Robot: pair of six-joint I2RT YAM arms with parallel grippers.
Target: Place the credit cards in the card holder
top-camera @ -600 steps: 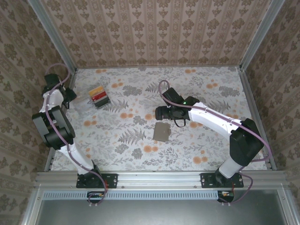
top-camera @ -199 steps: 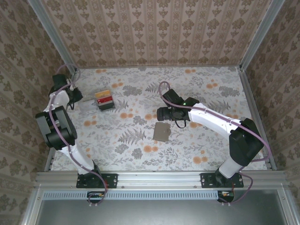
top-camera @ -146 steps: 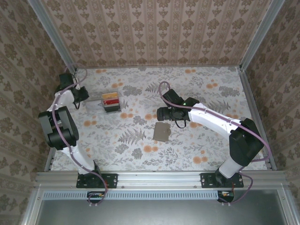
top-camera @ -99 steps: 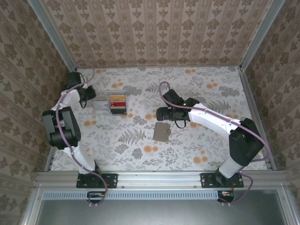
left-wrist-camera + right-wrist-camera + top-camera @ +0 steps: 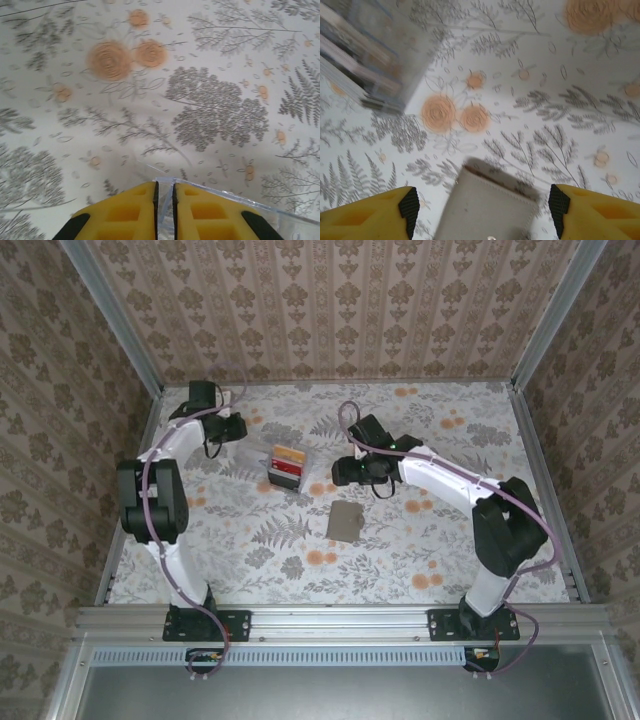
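The left gripper's [image 5: 164, 186] yellow fingers are all but closed, and the thin wall of the clear transparent plastic box [image 5: 295, 222] seems to be pinched between them, though the edge is faint. That box sits on the flower-patterned worktop [image 5: 420, 560], left of its middle and towards the far edge. The credit cards [image 5: 287, 467], thin plastic rectangles with an orange-yellow one, a red one and darker ones showing, are stacked together inside it.

The right gripper [image 5: 482, 207] holds its fingers wide apart and grips nothing. It hovers just beyond the card holder [image 5: 346, 522], a small flat grey-taupe wallet lying folded near the middle of the worktop, well apart from the box. From the right wrist the holder shows between the two fingertips, with the blurred stack of cards at the upper left.

In my judgement the task has barely begun. No card is out of the box and none is in the holder. Each card has yet to be lifted out, and the holder opened or steadied to take them.
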